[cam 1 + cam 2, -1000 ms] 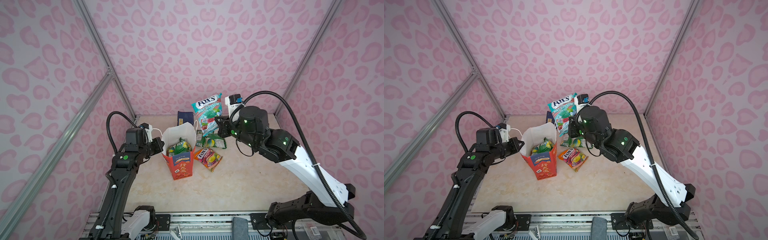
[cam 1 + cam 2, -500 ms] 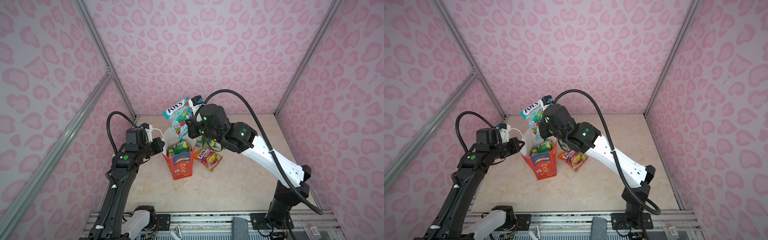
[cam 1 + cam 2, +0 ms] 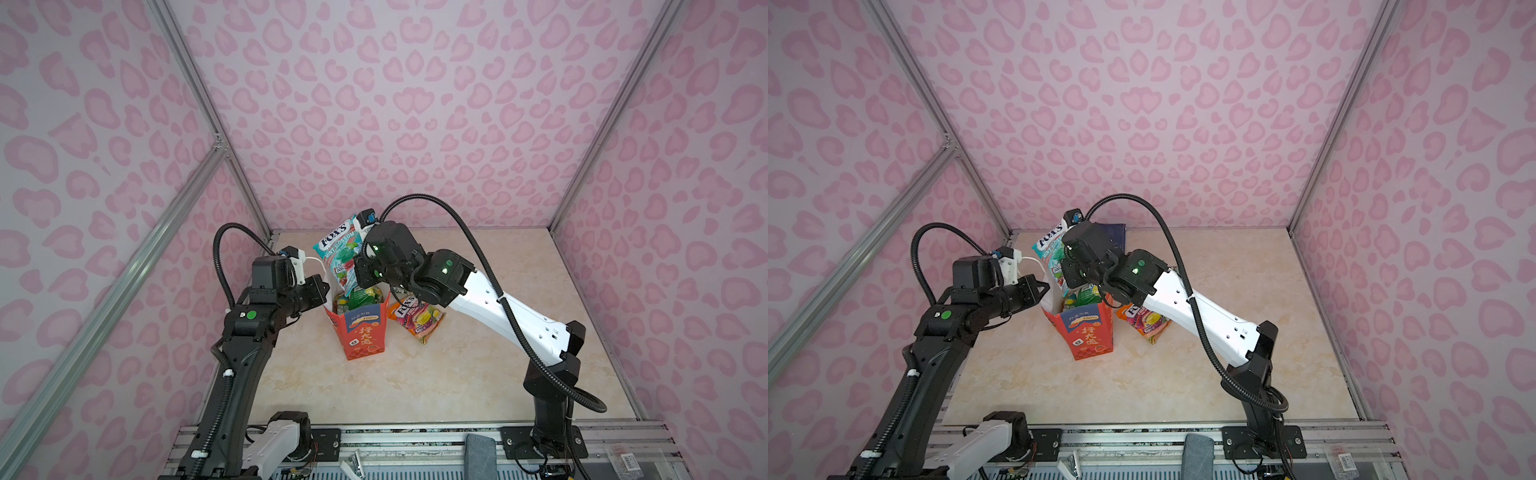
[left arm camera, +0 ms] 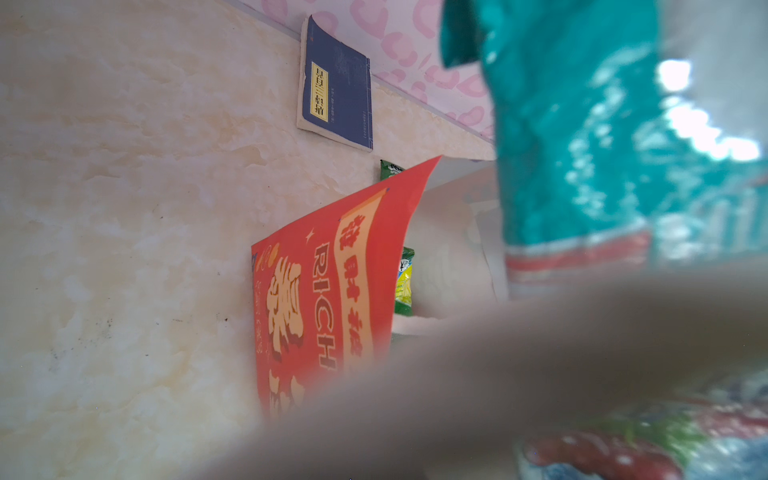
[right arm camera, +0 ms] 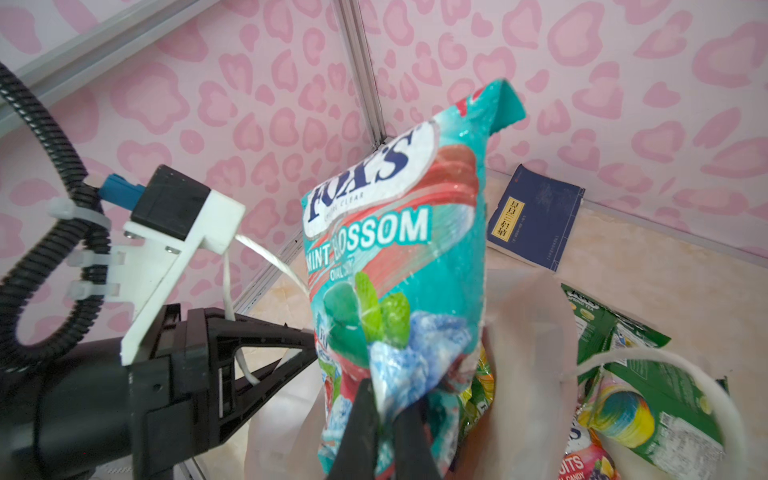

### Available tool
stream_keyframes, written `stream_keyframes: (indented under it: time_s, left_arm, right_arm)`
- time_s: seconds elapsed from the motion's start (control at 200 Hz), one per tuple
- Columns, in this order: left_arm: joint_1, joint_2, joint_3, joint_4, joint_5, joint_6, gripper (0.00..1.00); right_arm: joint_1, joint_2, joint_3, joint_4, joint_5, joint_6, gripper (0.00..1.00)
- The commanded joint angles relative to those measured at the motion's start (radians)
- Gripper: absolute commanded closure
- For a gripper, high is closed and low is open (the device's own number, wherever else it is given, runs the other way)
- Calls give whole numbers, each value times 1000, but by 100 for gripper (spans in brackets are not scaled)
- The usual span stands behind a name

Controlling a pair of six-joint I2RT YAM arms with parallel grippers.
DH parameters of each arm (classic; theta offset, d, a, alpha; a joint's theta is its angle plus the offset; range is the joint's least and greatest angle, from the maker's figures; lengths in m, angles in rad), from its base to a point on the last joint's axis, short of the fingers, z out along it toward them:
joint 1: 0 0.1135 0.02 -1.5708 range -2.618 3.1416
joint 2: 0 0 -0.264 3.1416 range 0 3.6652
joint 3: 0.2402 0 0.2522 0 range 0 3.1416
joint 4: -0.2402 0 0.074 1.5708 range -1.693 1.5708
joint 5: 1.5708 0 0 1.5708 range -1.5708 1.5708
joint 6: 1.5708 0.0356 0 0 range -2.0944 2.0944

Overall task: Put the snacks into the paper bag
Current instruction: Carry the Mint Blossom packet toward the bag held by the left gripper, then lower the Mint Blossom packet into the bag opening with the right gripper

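Right wrist — glossy teal FOX'S packet

R wrist view: left hand tip is hidden behind the teal packet; right hand shows only 2 finger ends, rest cut by the frame. L wrist view: a blurred grey-beige mass at the lens hides pt of the paper bag; teal packet is out of focus. In a top view the right arm covers pt of the booklet; in both, pt of the orange packet.
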Motion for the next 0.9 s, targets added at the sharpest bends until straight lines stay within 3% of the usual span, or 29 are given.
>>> stream_keyframes:
  time_s: [0.0, 0.895]
  left_arm:
    - [1, -3, -1, 79, 23, 1, 97]
    - [1, -3, -2, 77, 17, 2, 97]
  right_arm:
    - [0, 14, -9, 18, 8, 6, 100]
    - [72, -159, -337, 114, 191, 50, 100]
